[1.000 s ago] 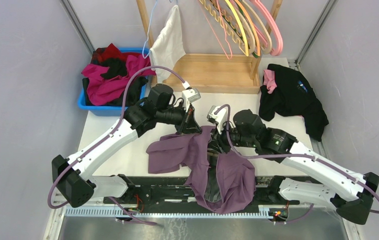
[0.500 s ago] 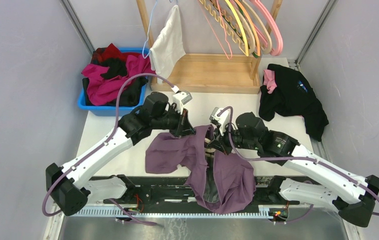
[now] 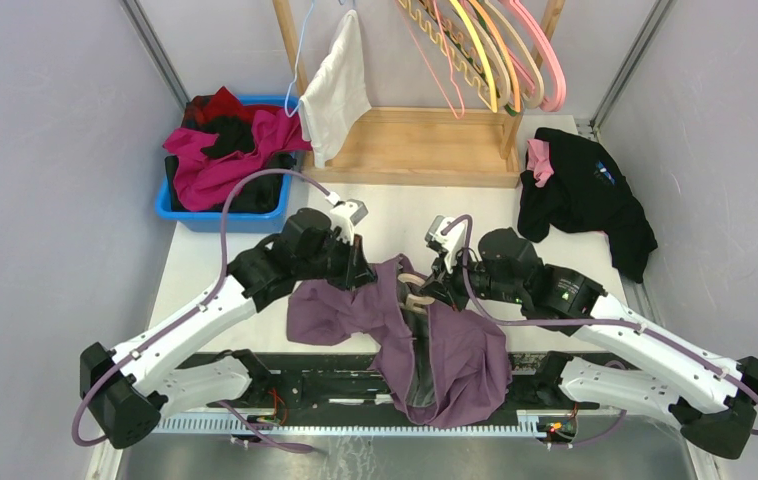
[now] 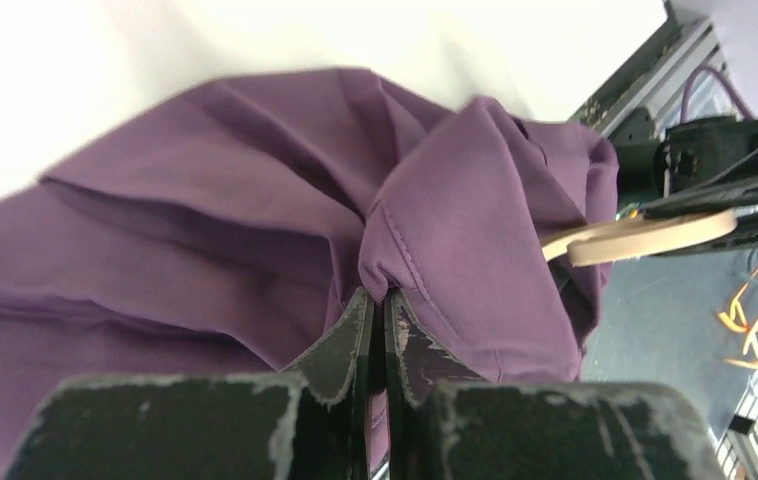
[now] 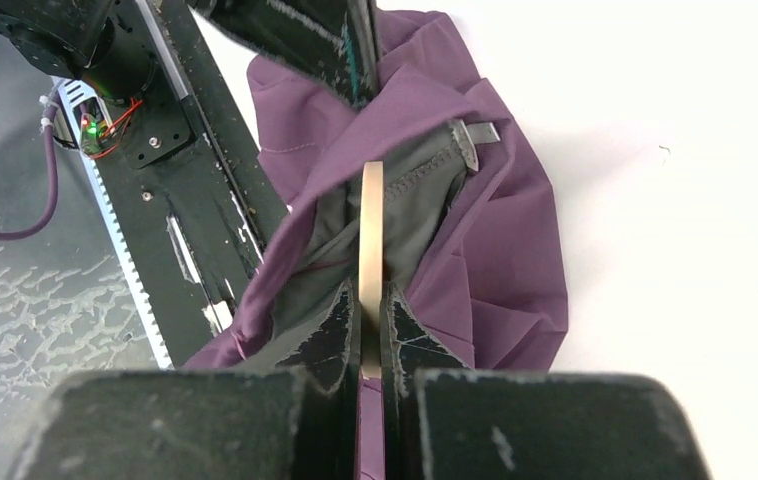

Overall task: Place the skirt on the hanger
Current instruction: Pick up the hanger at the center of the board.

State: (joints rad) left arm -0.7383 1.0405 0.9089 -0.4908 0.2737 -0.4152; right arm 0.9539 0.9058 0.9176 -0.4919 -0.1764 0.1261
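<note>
Top view, skirt: the purple skirt (image 3: 455,350) is found crumpled at the near edge of the table (image 3: 395,215), between the two arms, with part of it draped over that edge.
Top view, surroundings: a blue bin (image 3: 215,220) of clothes is noted at far left.
Left wrist view, left gripper: the left gripper (image 4: 377,297) is clamped on a seamed fold of the skirt.
Right wrist view, right gripper: the right gripper (image 5: 370,300) is clenched on the pale hanger (image 5: 371,220), which is laid over the skirt's grey lining.
</note>
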